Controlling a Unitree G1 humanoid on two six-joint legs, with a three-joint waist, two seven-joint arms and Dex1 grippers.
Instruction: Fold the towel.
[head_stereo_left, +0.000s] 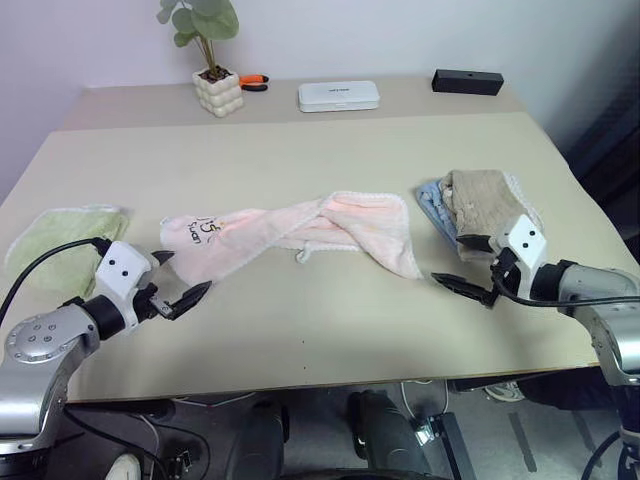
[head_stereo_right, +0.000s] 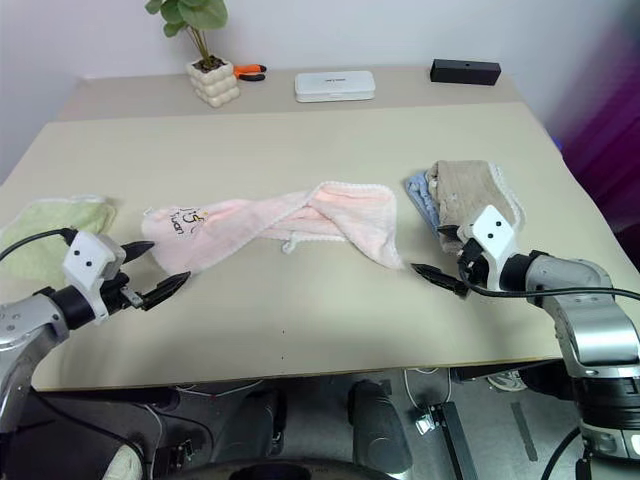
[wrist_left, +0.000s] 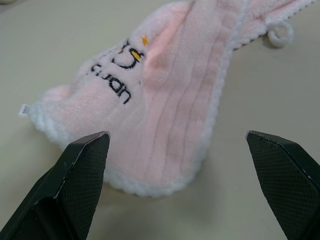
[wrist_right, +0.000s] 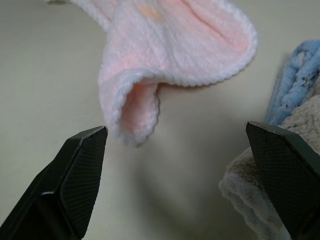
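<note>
Fluffy pink terry, so the towel (head_stereo_left: 300, 232) should be light, floppy and easy to pinch, and it's lying twisted on the counter (head_stereo_left: 300, 330) between my two end effectors. The left end effector (head_stereo_left: 178, 282) is spread wide just short of the embroidered corner; the right end effector (head_stereo_left: 465, 266) is spread too, near the curled hem. I'd grab the trimmed corners. No containers here.

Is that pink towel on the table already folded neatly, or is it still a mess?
Not folded neatly. The pink towel lies twisted and bunched in a long strip across the table, one corner curled under, beside the open right gripper.
</note>
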